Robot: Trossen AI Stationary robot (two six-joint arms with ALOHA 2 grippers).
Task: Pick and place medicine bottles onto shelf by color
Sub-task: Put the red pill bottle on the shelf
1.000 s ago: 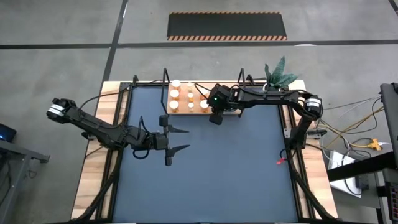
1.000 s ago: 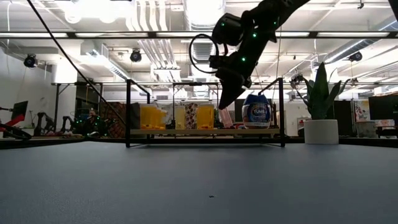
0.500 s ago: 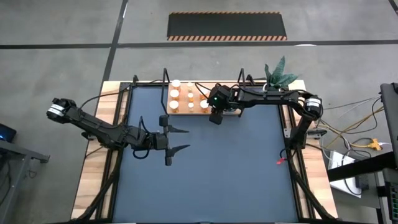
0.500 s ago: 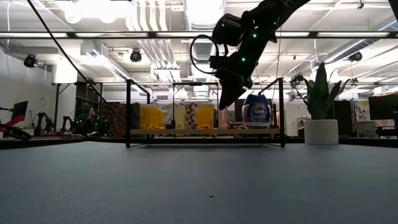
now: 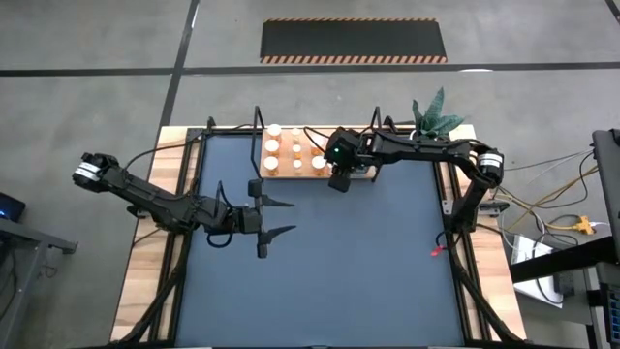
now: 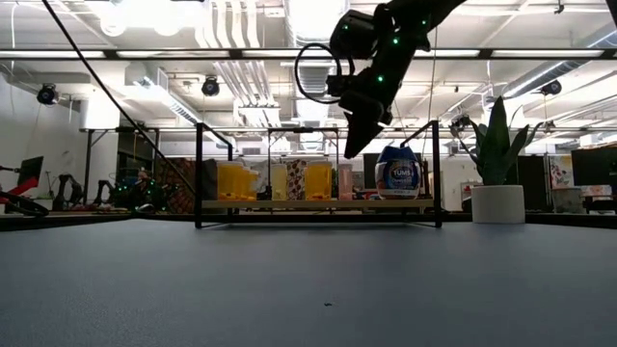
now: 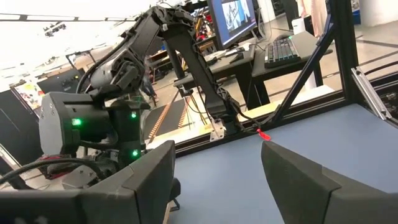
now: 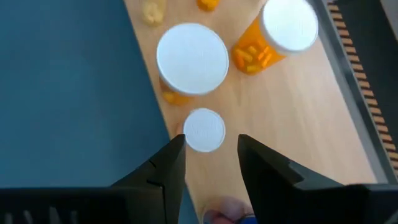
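Observation:
The shelf [image 5: 284, 155] stands at the mat's far edge, a light-wood board [image 6: 289, 204] in a black wire frame. Several orange, white-capped medicine bottles [image 5: 294, 148] stand upright on it in rows. The blue bottle [image 6: 397, 173] stands near its right end. My right gripper [image 6: 351, 149] hangs open above the shelf, pointing down. In its wrist view the fingers [image 8: 211, 149] stand above a small white cap [image 8: 204, 130] without touching it, next to a larger cap [image 8: 192, 58]. My left gripper [image 5: 286, 217] waits open above the mat's middle left.
A white plant pot [image 6: 498, 202] with a green plant [image 5: 434, 111] stands right of the shelf at the far right corner. The dark-blue mat [image 5: 320, 271] stretches bare from the shelf to the near edge. Black frame bars run along both table sides.
My right gripper has risen slightly, leaving the small bottle standing on the shelf. The left arm has kept still.

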